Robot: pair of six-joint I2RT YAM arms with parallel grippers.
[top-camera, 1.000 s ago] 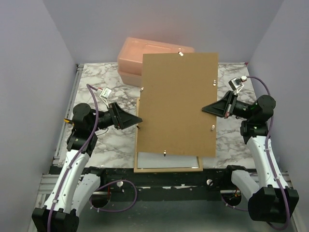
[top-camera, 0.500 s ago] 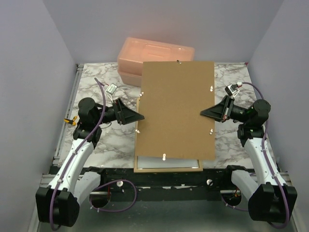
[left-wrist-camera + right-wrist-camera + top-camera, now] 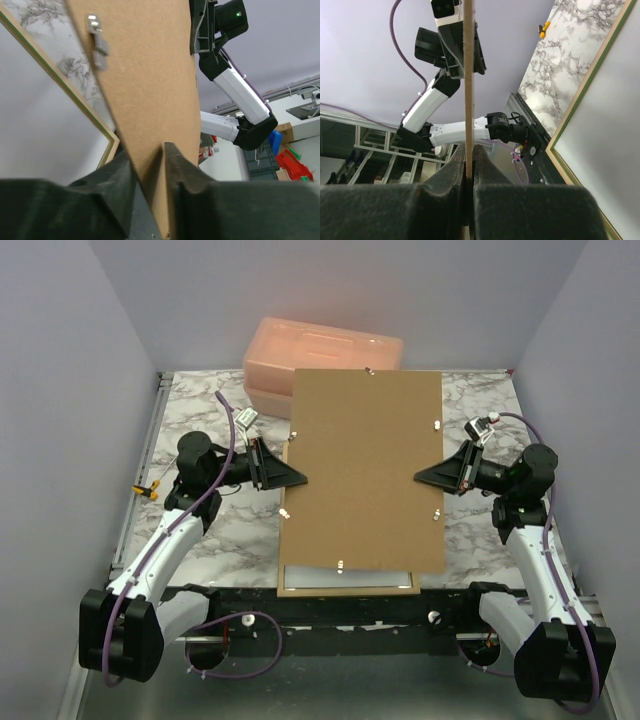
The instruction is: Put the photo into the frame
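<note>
**Holding the backing board above the frame, one end effector on each long edge**

The frame lies flat on the worktop, and only its near rail and a sliver of its left rail show. The photo appears as a grey strip just inside that near rail, so it seems to be seated in the frame already.

Almost all of both is covered by the brown backing board, which is held up off the worktop. Its long axis runs away from the arm bases, the same way as the frame's. In the overhead view its far end overlaps the peach box.

The right end effector is clamped on the board's right long edge at about mid-length. The left end effector straddles the opposite edge, one jaw on each face. Those jaws do not press the board yet.

The frame is straight below both end effectors, and neither arm is nearer. The next move looks like a level descent. The board probably needs to come a little toward the bases, since its near edge stops short of the frame's near rail.
</note>
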